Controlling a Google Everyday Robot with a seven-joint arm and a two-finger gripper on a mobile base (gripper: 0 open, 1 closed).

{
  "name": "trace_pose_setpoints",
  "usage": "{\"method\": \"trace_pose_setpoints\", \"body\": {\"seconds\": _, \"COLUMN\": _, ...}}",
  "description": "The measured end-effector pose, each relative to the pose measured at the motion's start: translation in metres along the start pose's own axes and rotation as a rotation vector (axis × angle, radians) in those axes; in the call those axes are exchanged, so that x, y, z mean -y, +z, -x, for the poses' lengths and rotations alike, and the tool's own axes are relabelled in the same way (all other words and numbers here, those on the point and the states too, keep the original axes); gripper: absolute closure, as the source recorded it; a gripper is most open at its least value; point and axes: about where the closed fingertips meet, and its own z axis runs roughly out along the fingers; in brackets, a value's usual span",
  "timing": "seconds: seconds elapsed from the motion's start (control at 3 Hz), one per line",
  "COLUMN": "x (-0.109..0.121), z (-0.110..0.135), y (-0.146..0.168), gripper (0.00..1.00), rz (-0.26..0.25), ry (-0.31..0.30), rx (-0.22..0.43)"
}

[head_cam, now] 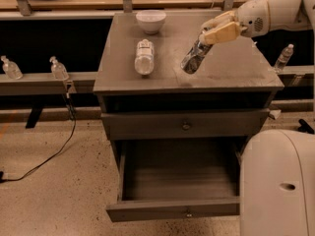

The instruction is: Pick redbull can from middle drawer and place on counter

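can held over the counter, drawer left empty

the gripper (218, 33) is clamped on the top end of the redbull can (193, 59), which hangs tilted, its lower end close above the counter (236, 65); whether it touches is unclear. the slant likely comes from a grasp made down inside the open drawer (177, 181). it sits right of the lying bottle (144, 56) and bowl (150, 21), probably to land on bare surface.

Silvery redbull can (192, 59) tilted in gripper (210, 36) over counter (235, 69); middle drawer (172, 211) open
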Motion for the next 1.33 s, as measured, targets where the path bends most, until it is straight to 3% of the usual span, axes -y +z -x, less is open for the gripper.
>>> {"method": "trace_pose_setpoints", "body": {"seconds": 0.33, "x": 0.0, "z": -0.022, "y": 0.002, "gripper": 1.0, "rz": -0.015, "ry": 0.059, "rx": -0.151}}
{"method": "trace_pose_setpoints", "body": {"seconds": 0.67, "x": 0.002, "z": -0.034, "y": 0.009, "gripper": 0.75, "rz": -0.022, "ry": 0.054, "rx": -0.26}}
{"method": "trace_pose_setpoints", "body": {"seconds": 1.0, "x": 0.002, "z": -0.033, "y": 0.008, "gripper": 0.52, "rz": -0.023, "ry": 0.053, "rx": -0.267}}
{"method": "trace_pose_setpoints", "body": {"seconds": 1.33, "x": 0.006, "z": -0.029, "y": 0.007, "gripper": 0.57, "rz": -0.046, "ry": 0.028, "rx": -0.277}}
